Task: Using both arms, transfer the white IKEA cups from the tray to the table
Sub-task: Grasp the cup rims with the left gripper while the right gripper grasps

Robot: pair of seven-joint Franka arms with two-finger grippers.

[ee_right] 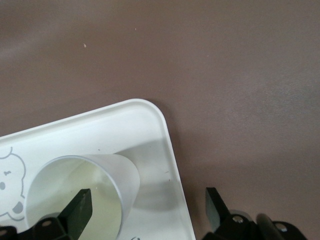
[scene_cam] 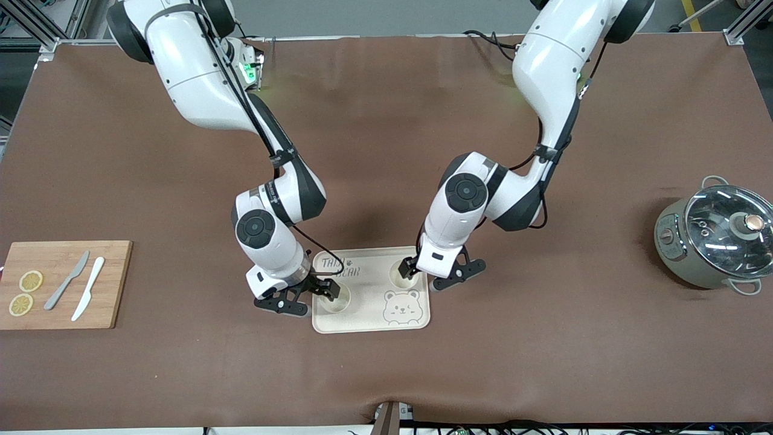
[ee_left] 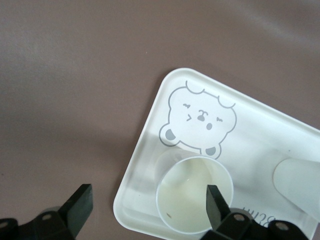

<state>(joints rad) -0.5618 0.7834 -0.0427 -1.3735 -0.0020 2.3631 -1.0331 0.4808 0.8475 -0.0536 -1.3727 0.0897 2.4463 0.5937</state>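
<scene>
While both cups sit on the tray (scene_cam: 362, 323), we're at the grasp step: each arm is at its own cup, nothing lifted yet.

L gripper (scene_cam: 438, 275) hangs at the tray edge toward the left arm's end, jaws spread wide, holding nothing. One finger (ee_left: 216, 204) is still above the cup's opening, the other (ee_left: 80, 204) sits outside the tray over the table (scene_cam: 543, 338), so the cup wall is below the gap between them.

R gripper (scene_cam: 309, 294) is at the tray edge toward the right arm's end, also spread wide and empty. One finger (ee_right: 80, 210) is inside its cup (scene_cam: 336, 299), the other (ee_right: 215, 207) outside the tray rim over the cloth. This cup is nearer the front cam than the other, beside the bear face (scene_cam: 401, 307); the L-side cup stands just above the bear, farther from the cam.

Next, by our reading: lower the L gripper, close both grippers on the cup walls, then lift straight up to clear the rim before carrying each cup outward to bare cloth. Risk: pinching one thin wall may tilt the cup, and the outer fingers may catch the tray rim as they close.
</scene>
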